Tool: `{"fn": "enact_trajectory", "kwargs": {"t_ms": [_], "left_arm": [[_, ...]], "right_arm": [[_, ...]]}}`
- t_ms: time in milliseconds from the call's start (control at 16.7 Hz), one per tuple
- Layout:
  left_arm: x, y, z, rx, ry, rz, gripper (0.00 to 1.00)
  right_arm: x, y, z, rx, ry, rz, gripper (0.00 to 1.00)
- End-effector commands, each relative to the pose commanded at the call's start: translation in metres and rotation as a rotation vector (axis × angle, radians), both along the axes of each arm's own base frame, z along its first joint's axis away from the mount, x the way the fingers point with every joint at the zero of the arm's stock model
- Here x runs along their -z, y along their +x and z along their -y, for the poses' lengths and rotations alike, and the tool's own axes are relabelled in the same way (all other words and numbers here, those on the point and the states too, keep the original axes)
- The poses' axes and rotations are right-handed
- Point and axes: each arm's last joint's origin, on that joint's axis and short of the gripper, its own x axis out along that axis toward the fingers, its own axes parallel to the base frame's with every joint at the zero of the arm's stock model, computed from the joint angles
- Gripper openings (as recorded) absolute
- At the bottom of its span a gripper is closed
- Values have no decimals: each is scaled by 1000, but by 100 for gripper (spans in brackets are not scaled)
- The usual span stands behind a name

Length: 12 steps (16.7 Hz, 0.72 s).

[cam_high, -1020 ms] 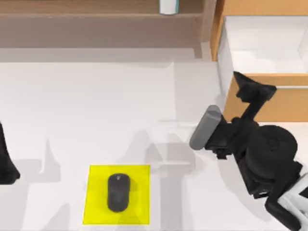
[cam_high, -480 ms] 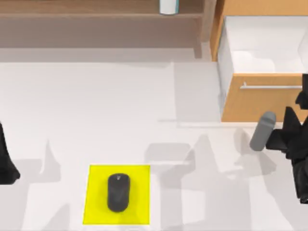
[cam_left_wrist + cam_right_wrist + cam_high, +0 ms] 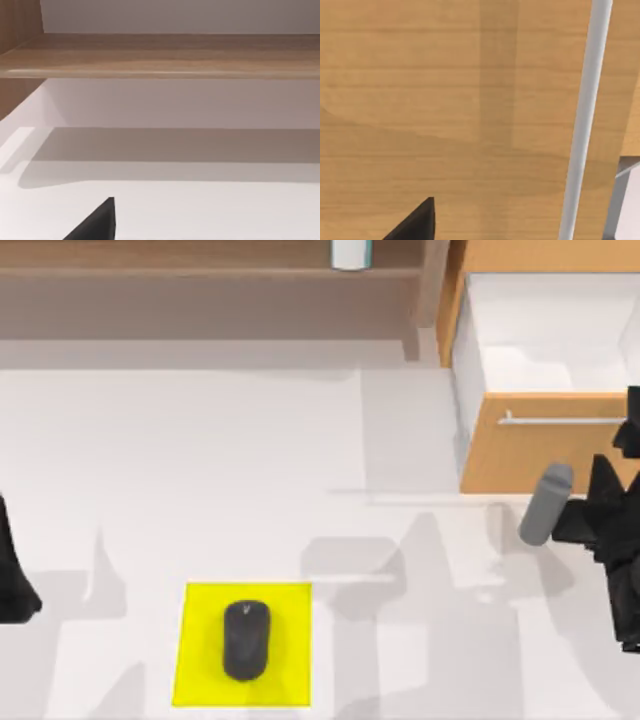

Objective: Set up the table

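The white table (image 3: 200, 470) spans the top view. On its front part a black mouse (image 3: 246, 640) lies on a yellow mat (image 3: 200, 680). My right gripper (image 3: 632, 425) is at the right edge, close against the orange-brown front of the pulled-out drawer (image 3: 530, 455), near its white bar handle (image 3: 560, 421). In the right wrist view the drawer front (image 3: 445, 100) and the handle (image 3: 585, 125) are very near. My left gripper (image 3: 15, 585) is parked at the left edge, facing the table (image 3: 200, 210).
A light-brown wooden shelf (image 3: 200, 290) runs along the back, with a white cup (image 3: 351, 253) on it. The open drawer's white inside (image 3: 560, 340) is at the back right. A grey cylinder (image 3: 545, 502) on the right arm hangs over the table beside the drawer front.
The right arm swung from the table's middle right to the right edge, in front of the drawer. Over the last half second it barely shifted. The left arm, mouse and mat did not move.
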Motion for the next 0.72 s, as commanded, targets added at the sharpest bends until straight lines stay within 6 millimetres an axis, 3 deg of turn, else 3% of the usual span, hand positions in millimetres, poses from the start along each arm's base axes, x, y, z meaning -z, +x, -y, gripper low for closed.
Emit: {"fn": "enact_trajectory", "kwargs": {"t_ms": [180, 420, 720], "left_arm": [[0, 0, 0, 0, 0, 0, 100], [0, 0, 0, 0, 0, 0, 100], [0, 0, 0, 0, 0, 0, 100]], "right_arm": [[0, 14, 2, 0, 0, 0, 100], [0, 15, 2, 0, 0, 0, 100], [0, 15, 2, 0, 0, 0, 62]]}}
